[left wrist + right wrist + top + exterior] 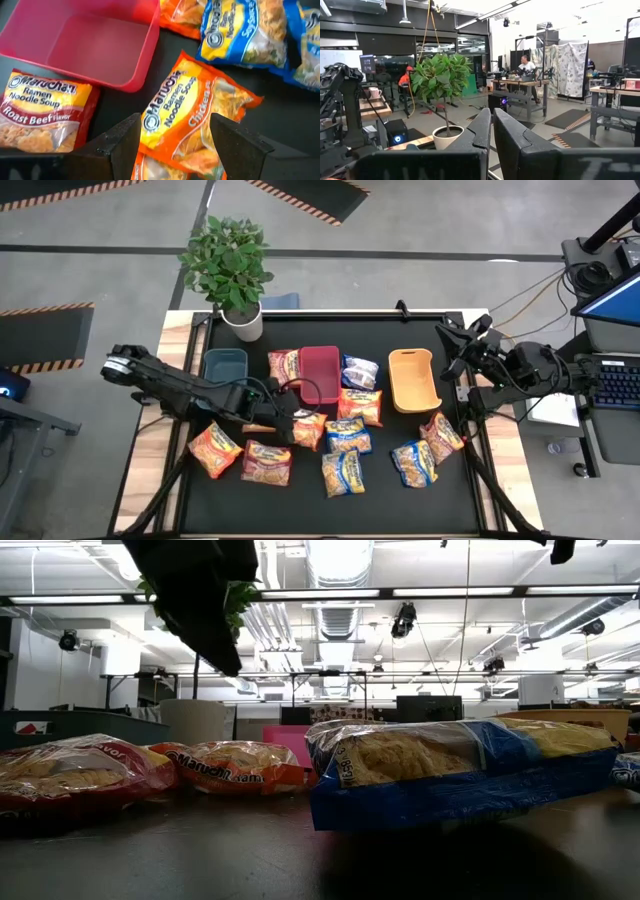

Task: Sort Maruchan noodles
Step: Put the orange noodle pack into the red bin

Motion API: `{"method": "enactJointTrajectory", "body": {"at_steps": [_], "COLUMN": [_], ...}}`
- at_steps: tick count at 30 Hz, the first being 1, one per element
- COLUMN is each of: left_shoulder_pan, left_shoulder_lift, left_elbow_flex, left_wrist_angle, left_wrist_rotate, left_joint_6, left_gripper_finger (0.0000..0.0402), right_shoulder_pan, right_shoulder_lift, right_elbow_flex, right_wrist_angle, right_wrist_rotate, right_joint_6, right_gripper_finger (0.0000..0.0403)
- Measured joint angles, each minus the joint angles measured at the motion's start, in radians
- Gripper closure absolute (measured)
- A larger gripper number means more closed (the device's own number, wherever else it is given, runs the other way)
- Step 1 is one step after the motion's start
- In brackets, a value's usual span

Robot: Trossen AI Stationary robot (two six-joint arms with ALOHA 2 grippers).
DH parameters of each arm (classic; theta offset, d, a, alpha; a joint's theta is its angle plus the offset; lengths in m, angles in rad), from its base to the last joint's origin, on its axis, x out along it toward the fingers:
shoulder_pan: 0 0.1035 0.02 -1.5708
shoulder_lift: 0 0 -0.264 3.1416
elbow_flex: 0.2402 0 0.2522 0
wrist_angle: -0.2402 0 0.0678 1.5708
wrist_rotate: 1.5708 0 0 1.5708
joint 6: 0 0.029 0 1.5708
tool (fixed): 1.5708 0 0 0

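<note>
From above, the black table [330, 510] has the crinkly plastic Maruchan noodle packets [343, 436] scattered mostly across its middle and front half, orange, red-pink and blue-and-yellow ones mixed. Three bins sit in a row toward the back edge: a teal plastic bin [224, 364] on the left, a red rectangular bin [320, 372] in the middle and a tan bin [414, 379] to the right. A potted green plant in a white pot [232, 272] stands at the back-left corner. The left gripper [296, 420] reaches over the middle, just in front of the red bin, above an orange chicken packet [309, 429]. The right gripper [447, 338] waits over the back-right corner.

At table height, a blue-and-yellow packet [470, 780] fills the near right, orange and red ones lie left of it, and a dark arm hangs in at top left.

The left wrist camera shows its fingers [122, 142] spread wide on either side of the orange chicken packet [192, 120], not gripping it. A red-pink roast beef packet [42, 117] lies beside the red bin [95, 45].

The right wrist camera shows its fingers [480, 127] pressed together, holding nothing, pointing toward the plant [442, 77], with people at desks in the room beyond.
</note>
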Motion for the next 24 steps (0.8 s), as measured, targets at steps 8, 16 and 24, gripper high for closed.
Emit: {"method": "enactJointTrajectory", "body": {"at_steps": [8, 16, 24], "left_shoulder_pan": [0.000, 0.000, 0.002], "left_shoulder_lift": [0.000, 0.000, 0.000], "left_elbow_flex": [-0.112, -0.280, -0.403], "left_wrist_angle": [0.156, 0.379, 0.490], "left_wrist_rotate": [0.002, 0.005, 0.040], "left_joint_6": [0.041, 0.043, 0.013], "left_gripper_finger": [0.0180, 0.0180, 0.0185], "right_shoulder_pan": [0.000, 0.000, 0.000], "right_shoulder_lift": [0.009, 0.028, 0.039], "right_elbow_flex": [0.000, 0.000, -0.002], "right_wrist_angle": [-0.008, -0.011, -0.013], "right_wrist_rotate": [0.000, 0.000, 0.000], "right_joint_6": [0.030, 0.061, 0.092], "right_gripper_finger": [0.0390, 0.0390, 0.0390]}}
